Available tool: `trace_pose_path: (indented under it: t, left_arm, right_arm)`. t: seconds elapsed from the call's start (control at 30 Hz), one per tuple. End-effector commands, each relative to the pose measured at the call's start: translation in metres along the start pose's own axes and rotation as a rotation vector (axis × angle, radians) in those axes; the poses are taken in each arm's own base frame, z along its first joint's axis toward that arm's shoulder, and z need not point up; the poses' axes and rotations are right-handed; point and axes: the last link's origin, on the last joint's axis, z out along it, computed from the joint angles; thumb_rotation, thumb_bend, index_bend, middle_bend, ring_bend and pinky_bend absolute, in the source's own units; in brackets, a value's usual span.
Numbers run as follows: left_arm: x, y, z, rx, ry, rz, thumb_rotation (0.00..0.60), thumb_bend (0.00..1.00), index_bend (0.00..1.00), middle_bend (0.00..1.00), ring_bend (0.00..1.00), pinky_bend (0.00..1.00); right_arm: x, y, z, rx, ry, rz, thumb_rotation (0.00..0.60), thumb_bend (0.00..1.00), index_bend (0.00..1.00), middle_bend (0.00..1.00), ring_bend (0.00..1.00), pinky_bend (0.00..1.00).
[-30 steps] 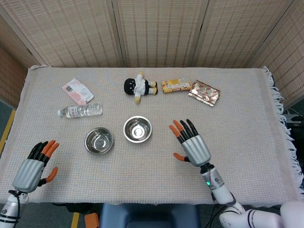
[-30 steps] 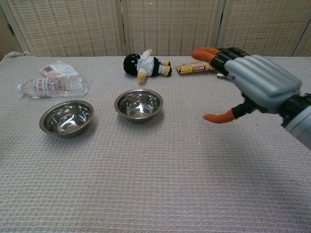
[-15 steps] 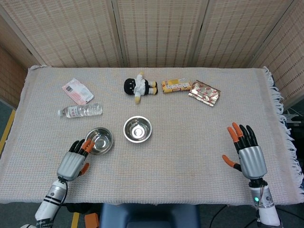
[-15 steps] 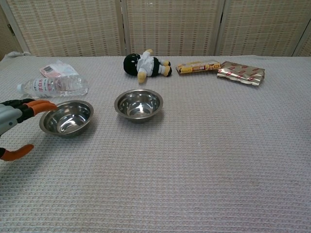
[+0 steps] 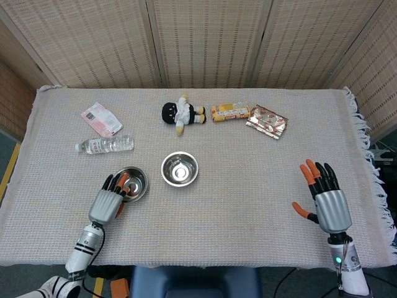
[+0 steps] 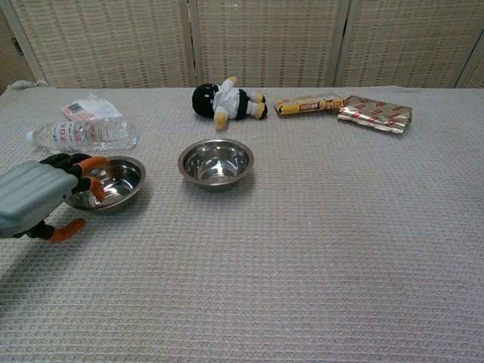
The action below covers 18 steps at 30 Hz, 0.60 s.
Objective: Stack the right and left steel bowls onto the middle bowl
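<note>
At seven o'clock, left hand [image 5: 109,203] curls over the near rim of the left bowl [image 5: 131,182], seemingly starting its grip. Right hand [image 5: 326,202] hangs released at four o'clock. Next: lift onto middle bowl [image 5: 179,168], centre.

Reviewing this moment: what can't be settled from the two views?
- Whether the left hand already touches the left steel bowl: its fingers reach over the near rim, but the thumb is still clear of the bowl and any finger contact can't be made out.
- Right hand: outside the chest view, seen only from behind in the head view.
- Water bottle label print: too small to read.
</note>
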Motion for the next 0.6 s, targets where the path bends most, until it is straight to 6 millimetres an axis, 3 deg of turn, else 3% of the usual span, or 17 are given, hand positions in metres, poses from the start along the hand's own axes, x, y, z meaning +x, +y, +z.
trace_pose_path:
  t: [0.03,0.27,0.6]
  left_arm:
    - [0.001,0.006,0.004,-0.013,0.048,-0.03,0.6,0.4,0.46,0.0,0.0,0.09]
    - [0.002,0.005,0.01,-0.027,0.108,-0.053,0.6,0.41,0.64,0.02,0.0,0.11]
    - [0.011,0.002,0.021,-0.034,0.204,-0.028,0.6,0.41,0.66,0.05,0.0,0.13]
  right_arm:
    - [-0.001,0.001,0.0,-0.005,-0.007,-0.002,0.554,0.09,0.0,0.0,0.0,0.0]
    - [-0.005,0.0,0.0,-0.008,-0.037,0.004,0.553,0.09,0.0,0.0,0.0,0.0]
    - [-0.005,0.001,0.001,-0.019,-0.052,0.012,0.553,0.09,0.0,0.0,0.0,0.0]
